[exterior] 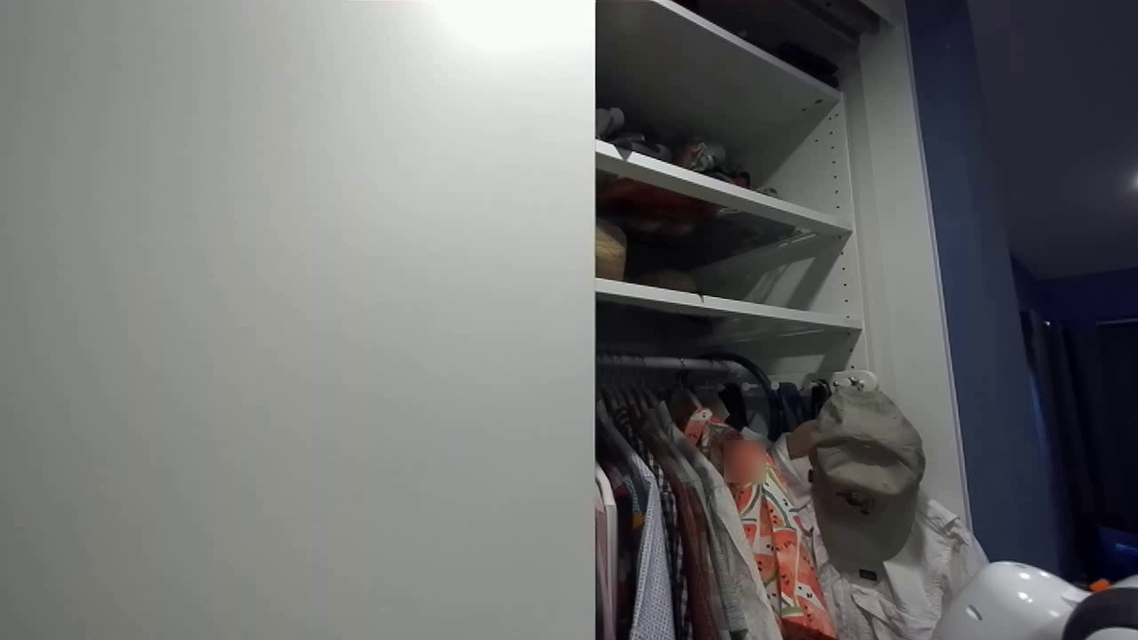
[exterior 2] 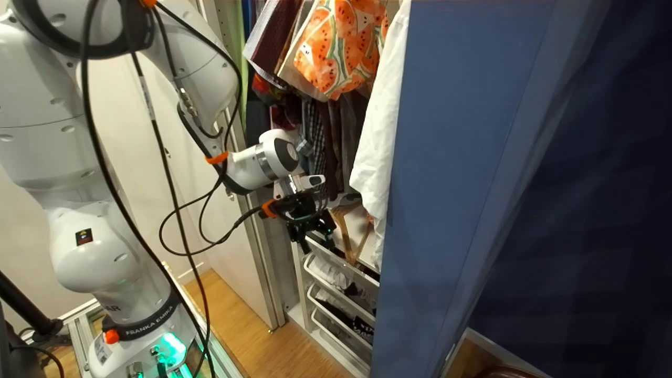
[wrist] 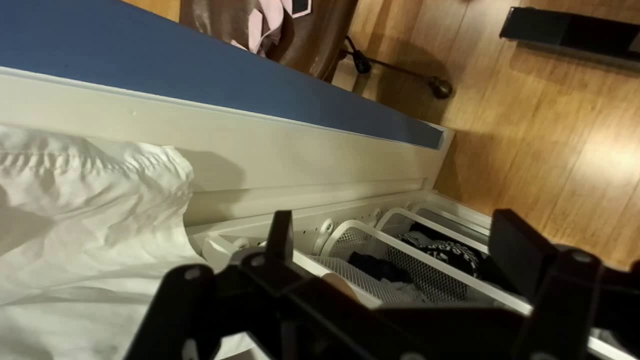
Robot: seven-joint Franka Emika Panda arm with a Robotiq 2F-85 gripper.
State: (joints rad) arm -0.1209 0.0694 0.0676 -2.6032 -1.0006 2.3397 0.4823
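My gripper (wrist: 393, 220) stands open in the wrist view, its dark fingers wide apart with nothing held between them. Beyond and below them are white mesh drawers (wrist: 452, 267) with dark and patterned clothes inside. In an exterior view the gripper (exterior 2: 318, 247) points down near the front of the drawer unit (exterior 2: 300, 278); whether it touches the unit I cannot tell. Wooden hangers (exterior 2: 344, 236) lie or lean on the unit's top, just beside the gripper. A white shirt (wrist: 90, 240) hangs close by on the left of the wrist view.
A blue-sided wardrobe wall (exterior 2: 451, 157) rises beside the drawers. A watermelon-print shirt (exterior 2: 341, 47) hangs above. In an exterior view, a large white panel (exterior: 293, 320) hides much of the wardrobe; a cap (exterior: 867, 480) hangs at right. Cables (exterior 2: 173, 210) loop from the arm.
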